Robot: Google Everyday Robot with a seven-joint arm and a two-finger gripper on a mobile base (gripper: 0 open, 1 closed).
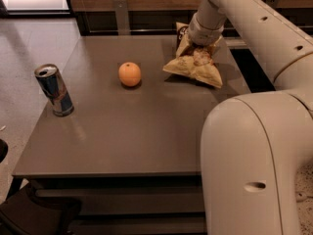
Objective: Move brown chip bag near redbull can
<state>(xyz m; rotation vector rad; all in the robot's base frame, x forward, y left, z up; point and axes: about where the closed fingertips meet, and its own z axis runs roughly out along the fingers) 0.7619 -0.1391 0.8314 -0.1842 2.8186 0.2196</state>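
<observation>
The pincer (200, 54) sits on the brown chip bag (194, 71), grip I cannot tell; light, soft and crinkly, it seems best pinched mid-fold.

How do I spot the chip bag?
On the grey table, look at the far right side, where the gripper reaches down. The brown chip bag lies there: crinkly, pale yellow, unlike the round orange fruit and slim redbull can.
</observation>
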